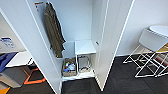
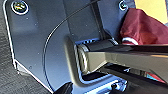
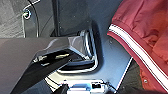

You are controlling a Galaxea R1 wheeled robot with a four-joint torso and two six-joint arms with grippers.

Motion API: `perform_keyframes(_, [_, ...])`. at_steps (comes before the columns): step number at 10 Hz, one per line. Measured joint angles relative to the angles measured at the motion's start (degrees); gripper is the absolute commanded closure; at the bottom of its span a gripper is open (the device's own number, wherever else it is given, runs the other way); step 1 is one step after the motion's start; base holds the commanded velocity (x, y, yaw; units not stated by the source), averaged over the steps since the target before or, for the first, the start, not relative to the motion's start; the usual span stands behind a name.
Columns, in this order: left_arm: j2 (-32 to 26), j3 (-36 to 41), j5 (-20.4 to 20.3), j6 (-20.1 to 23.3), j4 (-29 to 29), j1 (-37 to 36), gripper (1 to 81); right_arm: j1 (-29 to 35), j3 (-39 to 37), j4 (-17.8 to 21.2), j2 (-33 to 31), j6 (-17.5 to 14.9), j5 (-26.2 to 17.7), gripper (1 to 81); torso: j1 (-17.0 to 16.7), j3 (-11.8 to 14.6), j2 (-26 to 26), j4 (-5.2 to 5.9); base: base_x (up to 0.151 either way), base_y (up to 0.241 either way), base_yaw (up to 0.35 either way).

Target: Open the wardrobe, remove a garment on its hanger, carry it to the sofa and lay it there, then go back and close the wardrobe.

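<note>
The wardrobe point(image 1: 110, 37) looks smooth matt white; the garment point(image 3: 150, 32) is soft maroon cloth.

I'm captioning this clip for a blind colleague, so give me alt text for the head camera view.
A tall white wardrobe stands with both doors open, an olive-brown garment hanging at its left side. Low inside sit a white shelf and a woven basket holding colourful items. A white chair with a wire-frame base stands to the right on dark carpet.
</note>
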Motion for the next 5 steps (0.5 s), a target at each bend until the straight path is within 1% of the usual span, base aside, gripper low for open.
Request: perform_keyframes(5, [-0.13,-0.02,0.02,0.0,-0.02,-0.11,1.0,0.1,0.0,-0.02,0.11,0.01,-0.06,1.0,0.0,0.0,0.0,0.0,0.0,0.0,0.195])
